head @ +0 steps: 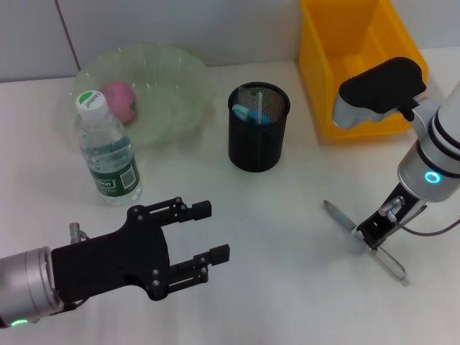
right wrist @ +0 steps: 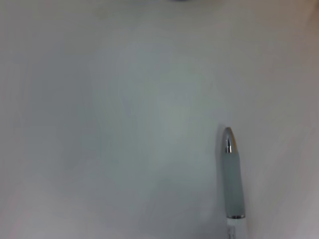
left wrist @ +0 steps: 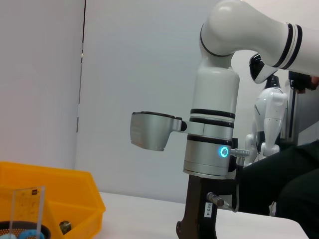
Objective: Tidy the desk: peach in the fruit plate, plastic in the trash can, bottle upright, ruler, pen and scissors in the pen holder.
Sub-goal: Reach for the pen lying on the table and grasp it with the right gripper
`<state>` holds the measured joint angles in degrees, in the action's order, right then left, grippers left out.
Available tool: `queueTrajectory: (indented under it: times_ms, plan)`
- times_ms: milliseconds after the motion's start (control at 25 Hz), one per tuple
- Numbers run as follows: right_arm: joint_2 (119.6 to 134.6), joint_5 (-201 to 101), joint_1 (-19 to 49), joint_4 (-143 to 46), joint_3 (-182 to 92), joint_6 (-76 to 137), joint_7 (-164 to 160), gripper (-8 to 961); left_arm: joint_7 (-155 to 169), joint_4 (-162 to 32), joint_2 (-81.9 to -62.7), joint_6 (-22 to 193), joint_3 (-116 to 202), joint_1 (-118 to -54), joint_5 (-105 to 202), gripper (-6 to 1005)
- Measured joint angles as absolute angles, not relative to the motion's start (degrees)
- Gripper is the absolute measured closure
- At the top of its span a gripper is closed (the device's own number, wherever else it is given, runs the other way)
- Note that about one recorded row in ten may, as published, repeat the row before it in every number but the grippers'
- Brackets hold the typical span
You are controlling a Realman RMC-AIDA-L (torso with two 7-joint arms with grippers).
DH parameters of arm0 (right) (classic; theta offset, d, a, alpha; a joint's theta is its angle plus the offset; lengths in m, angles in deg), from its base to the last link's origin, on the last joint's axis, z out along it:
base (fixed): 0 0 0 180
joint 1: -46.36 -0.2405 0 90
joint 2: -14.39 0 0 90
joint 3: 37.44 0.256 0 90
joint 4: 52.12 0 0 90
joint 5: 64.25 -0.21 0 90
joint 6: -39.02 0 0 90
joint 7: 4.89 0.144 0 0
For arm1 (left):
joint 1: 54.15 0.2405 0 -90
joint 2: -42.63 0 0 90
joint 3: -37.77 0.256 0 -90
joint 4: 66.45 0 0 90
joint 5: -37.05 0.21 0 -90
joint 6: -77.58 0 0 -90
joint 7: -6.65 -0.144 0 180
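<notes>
A grey pen (head: pixel 338 215) lies on the white table at the right, and its tip (right wrist: pixel 229 142) fills part of the right wrist view. My right gripper (head: pixel 370 236) is down on the pen's middle. My left gripper (head: pixel 203 233) hovers open and empty at the lower left. The pink peach (head: pixel 119 100) rests in the clear fruit plate (head: pixel 180 68). The bottle (head: pixel 108 154) stands upright in front of the plate. The black mesh pen holder (head: pixel 259 140) holds the clear ruler (left wrist: pixel 27 206) and the blue-handled scissors (head: pixel 253 115). The plastic is out of view.
The yellow trash can (head: pixel 345 72) stands at the back right, behind my right arm (left wrist: pixel 212 139); it also shows in the left wrist view as the yellow bin (left wrist: pixel 55 196). Bare table lies between the pen holder and the pen.
</notes>
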<state>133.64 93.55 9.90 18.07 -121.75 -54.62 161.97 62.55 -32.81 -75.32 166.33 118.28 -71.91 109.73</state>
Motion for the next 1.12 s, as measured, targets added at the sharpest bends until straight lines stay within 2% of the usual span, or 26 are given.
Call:
queueTrajectory:
  times_ms: [200, 400, 600, 960, 1120]
  plan:
    - [133.65, 93.7, 10.0, 19.0, -121.5, -54.7, 162.4, 955, 62.5, -32.8, -75.32, 166.4, 118.3, -72.0, 109.7, 361]
    - [133.61, 94.0, 10.0, 19.2, -120.7, -54.7, 162.5, 845, 62.5, -32.9, -75.32, 166.4, 118.4, -72.3, 109.7, 361]
    - [133.58, 94.1, 10.0, 18.8, -120.9, -54.5, 162.5, 640, 62.5, -32.9, -75.32, 166.2, 118.5, -72.3, 109.7, 361]
    - [133.56, 94.1, 10.0, 18.4, -121.2, -54.0, 162.4, 573, 62.5, -32.9, -75.32, 166.3, 118.5, -72.3, 109.7, 361]
    - [133.58, 94.1, 10.0, 17.9, -121.3, -53.7, 162.5, 589, 62.5, -32.9, -75.32, 166.4, 118.5, -72.3, 109.7, 361]
